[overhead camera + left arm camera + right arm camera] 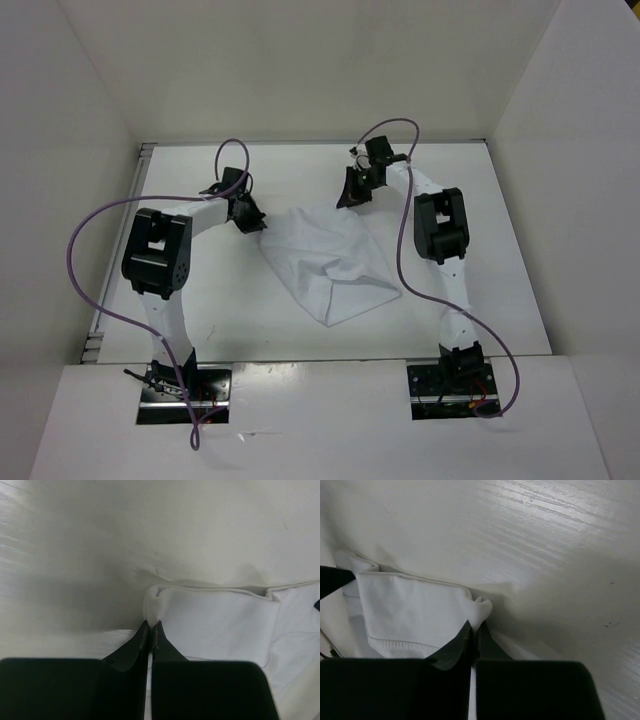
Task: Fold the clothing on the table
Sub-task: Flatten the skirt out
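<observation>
The clothing point(325, 262) lies near the middle of the table point(220, 300). It is a wrinkled white piece, widest along its far edge and narrowing to a blunt end toward the arm bases. That far edge runs between the two grippers. The left gripper point(250, 217) sits at its far left corner. The right gripper point(354, 193) sits at its far right corner, a little farther back on the table.

In the left wrist view, the left gripper point(150, 625) has its two black fingers point(142, 637) pressed together. A small bunched corner of the clothing point(215, 625) stands up right at the tips, pinched between them. The rest of the fabric spreads to the right of the fingers, with a folded hem along its far side. Bare table point(75, 555) lies to the left and beyond.

In the right wrist view, the right gripper point(473, 626) is likewise closed tight, its tips nipping a rounded corner of the clothing point(410, 605). Here the fabric spreads to the left of the fingers and a stitched hem shows low on that side. Bare table point(560, 555) lies to the right and beyond.

A purple cable point(232, 141) loops above each arm, and white walls point(300, 60) stand around the table.
</observation>
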Robot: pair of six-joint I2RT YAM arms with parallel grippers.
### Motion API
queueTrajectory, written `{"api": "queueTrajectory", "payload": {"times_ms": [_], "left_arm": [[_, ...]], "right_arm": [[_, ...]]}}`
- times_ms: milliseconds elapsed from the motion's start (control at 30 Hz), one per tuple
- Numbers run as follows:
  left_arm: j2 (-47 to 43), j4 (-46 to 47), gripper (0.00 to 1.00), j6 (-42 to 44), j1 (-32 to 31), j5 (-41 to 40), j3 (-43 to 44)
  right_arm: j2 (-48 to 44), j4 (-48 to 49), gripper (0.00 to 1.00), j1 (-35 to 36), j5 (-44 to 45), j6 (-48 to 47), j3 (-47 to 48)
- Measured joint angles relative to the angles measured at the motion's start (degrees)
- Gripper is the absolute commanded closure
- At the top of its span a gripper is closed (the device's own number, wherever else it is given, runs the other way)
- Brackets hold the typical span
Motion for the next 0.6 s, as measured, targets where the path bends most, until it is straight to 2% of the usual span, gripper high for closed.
{"api": "queueTrajectory", "payload": {"times_ms": [133,233,433,533,600], "left_arm": [[0.2,-0.9,1.0,1.46,-0.02,3.82,1.64],[-0.55,-3.19,1.0,3.72,-0.02,8.09,7.63],[-8.66,-4.52,1.0,10.49,0.11,13.9,26.71],[-15.21,-3.54,1.0,12.57,0.37,15.91,30.75],[-19.15,-2.4,1.0,13.66,0.55,18.1,30.47]], "right_arm": [[-1.55,-2.03,1.0,0.33,2.01,-0.26,0.24],[-6.8,-6.05,1.0,-0.07,5.18,-0.26,0.59],[-26.77,-8.92,1.0,-3.93,6.08,0.22,5.86],[-38.27,-8.61,1.0,-6.64,6.4,0.61,7.15],[-43.8,-7.56,1.0,-7.1,5.73,0.7,7.61]]}}
